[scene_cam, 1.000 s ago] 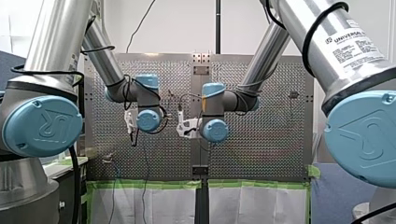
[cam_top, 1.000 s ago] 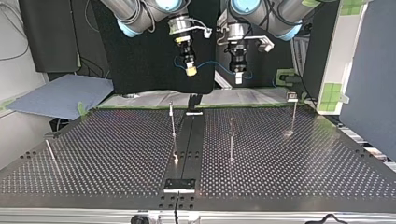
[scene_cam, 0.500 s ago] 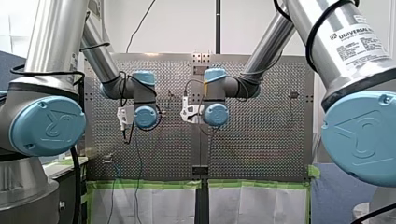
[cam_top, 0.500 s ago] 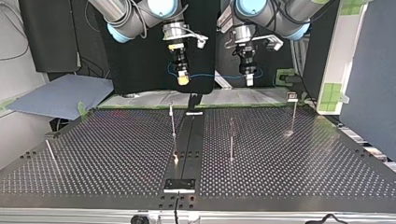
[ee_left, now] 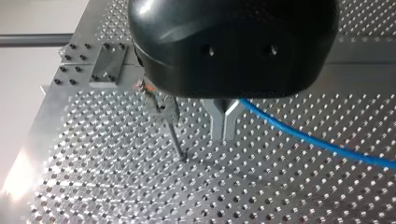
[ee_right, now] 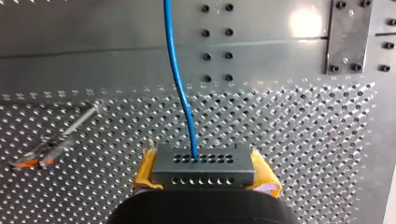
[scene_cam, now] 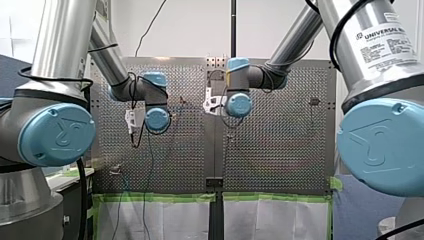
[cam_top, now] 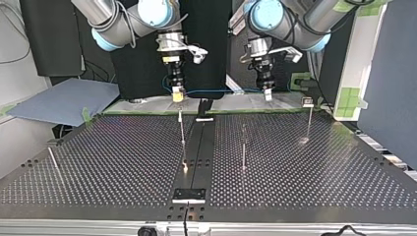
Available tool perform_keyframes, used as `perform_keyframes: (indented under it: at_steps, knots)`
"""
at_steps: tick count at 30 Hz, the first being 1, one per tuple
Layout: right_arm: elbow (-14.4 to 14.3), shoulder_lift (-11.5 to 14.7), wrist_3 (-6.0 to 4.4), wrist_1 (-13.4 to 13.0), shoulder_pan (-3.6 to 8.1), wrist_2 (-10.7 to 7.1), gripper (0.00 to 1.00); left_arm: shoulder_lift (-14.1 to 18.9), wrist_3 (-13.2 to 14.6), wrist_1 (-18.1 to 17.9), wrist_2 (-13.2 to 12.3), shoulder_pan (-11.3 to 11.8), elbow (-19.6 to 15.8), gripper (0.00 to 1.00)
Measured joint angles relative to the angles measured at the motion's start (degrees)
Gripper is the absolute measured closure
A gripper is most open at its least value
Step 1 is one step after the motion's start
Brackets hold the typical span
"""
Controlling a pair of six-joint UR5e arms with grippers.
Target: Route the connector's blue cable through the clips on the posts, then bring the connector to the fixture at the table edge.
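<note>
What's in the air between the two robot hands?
The blue cable stretches between my right gripper and my left gripper, seen in the top view.

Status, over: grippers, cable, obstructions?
Right gripper shut on connector. Left gripper shut on blue cable, strung between them above the posts. Nothing in the way.

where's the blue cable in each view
right wrist view: blue cable runs ahead from the connector in my right claw.
left wrist view: trails aside from my left claw.
top view: strung between both claws, above the perforated table.
front view: cannot make it out.
shared landmark: the perforated table, in all four.
</note>
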State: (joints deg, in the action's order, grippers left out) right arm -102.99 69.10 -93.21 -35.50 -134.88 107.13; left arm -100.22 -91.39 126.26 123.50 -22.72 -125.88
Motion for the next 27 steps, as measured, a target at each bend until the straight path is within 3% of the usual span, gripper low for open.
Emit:
perform_keyframes:
  at_steps: [13, 27]
  knots:
    - [4.7, -0.1, 0.03, 3.91, 3.87, -3.85, 1.0, 0.01, 0.08, 3.93, -3.75, 2.78, 5.69, 0.99]
    - [8.19, -2.07, -0.39, 5.44, 8.19, -9.04, 1.0, -0.07, 0.27, 9.19, -8.44, 5.74, 10.46, 0.99]
